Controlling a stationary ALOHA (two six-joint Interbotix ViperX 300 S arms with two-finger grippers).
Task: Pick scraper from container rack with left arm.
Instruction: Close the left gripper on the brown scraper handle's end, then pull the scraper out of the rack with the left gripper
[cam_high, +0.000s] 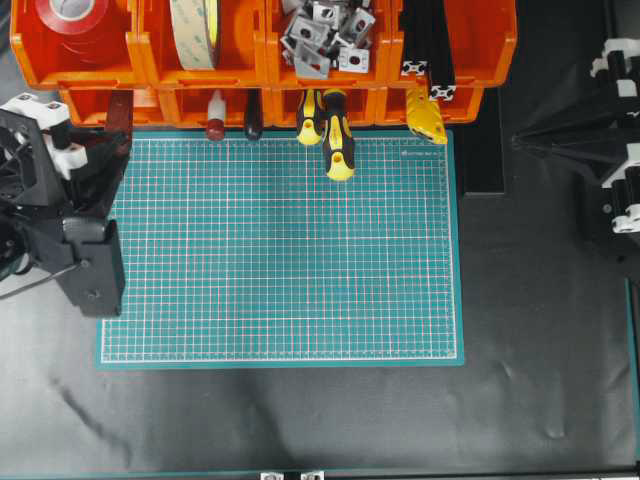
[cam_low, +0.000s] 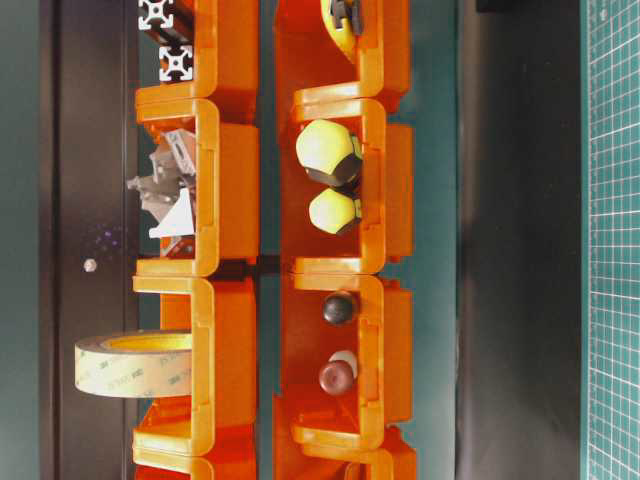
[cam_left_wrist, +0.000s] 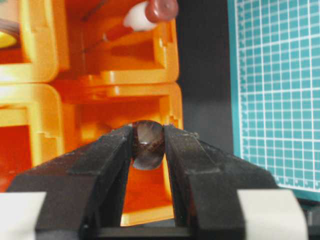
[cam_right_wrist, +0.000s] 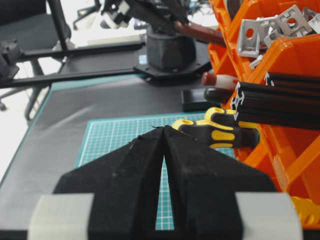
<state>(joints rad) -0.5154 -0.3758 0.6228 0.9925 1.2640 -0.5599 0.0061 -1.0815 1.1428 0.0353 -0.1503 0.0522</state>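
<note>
Black bench (cam_high: 300, 420) underneath, with a green gridded mat (cam_high: 280, 250) laid in the middle. Along the mat's far edge, the orange container rack (cam_high: 150, 60) in two tiers of open-front bins, about as wide as the mat.

At the overhead view's left edge, the left arm (cam_high: 60, 200), reaching towards the end bin of the lower tier. Opposite, at the right edge, the right arm (cam_high: 620, 150), well apart from the rack's contents.

Left gripper (cam_left_wrist: 148, 131) clamped on the scraper (cam_left_wrist: 147, 147): rounded reddish-brown handle end pinched between the two black fingers (cam_left_wrist: 110, 150), right in front of an orange bin opening. From the right wrist view, the same reddish handle slanting from that gripper towards the rack. Blade hidden; cannot tell whether inside the bin or clear of it.

Right gripper (cam_right_wrist: 164, 131) closed on nothing, fingertips pressed together above the bench beside the mat.

In the upper bins: red tape roll (cam_high: 75, 20), pale tape roll (cam_high: 195, 30), metal brackets (cam_high: 325, 35), black extrusions (cam_high: 430, 40). From the lower bins, two yellow-black screwdrivers (cam_high: 335, 135) sticking out over the mat edge, beside them a black-handled tool (cam_high: 253, 120) and a small red-knobbed white tool (cam_high: 215, 120).
</note>
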